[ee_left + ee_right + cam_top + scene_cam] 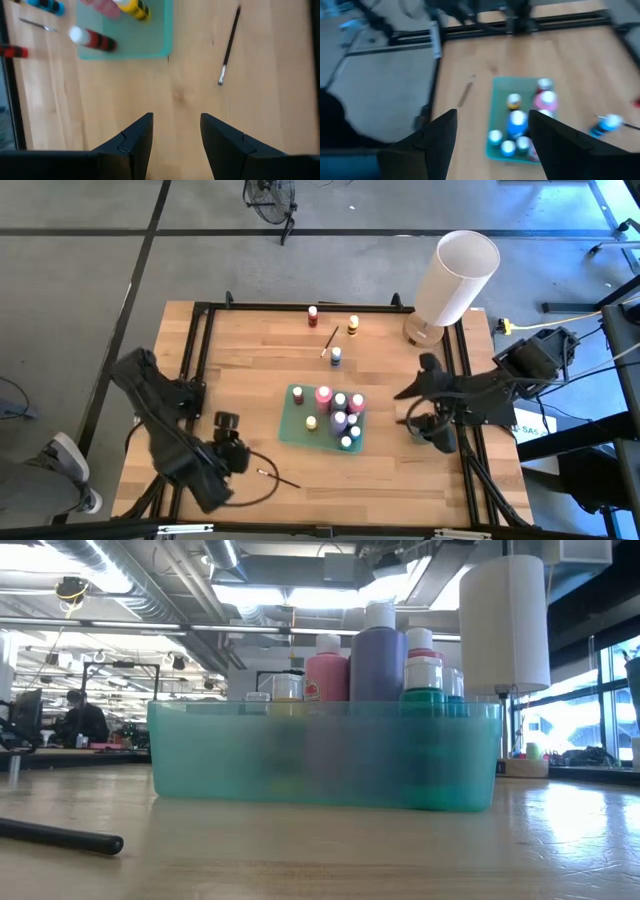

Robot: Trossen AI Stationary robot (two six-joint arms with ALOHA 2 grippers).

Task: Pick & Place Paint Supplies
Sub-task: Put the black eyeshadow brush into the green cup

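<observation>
A teal tray [298, 428] sits mid-table and holds several small paint bottles, among them a pink one [323, 395] and a purple one [339, 421]. Three loose bottles stand toward the far edge: red [312, 315], yellow [353, 326] and blue [335, 356], with a thin brush [329, 341] lying between them. A second brush [278, 476] lies flat near the front edge. My left gripper [238, 452] hovers open just left of that brush [229, 45], with nothing between its fingers. My right gripper [415, 408] hangs open, raised to the right of the tray [496, 115].
A large white cylinder [455, 275] stands on a round base at the table's far right corner. A black frame [200, 330] runs along the table's left, far and right sides. Bare wood lies between the tray and the front edge [320, 860].
</observation>
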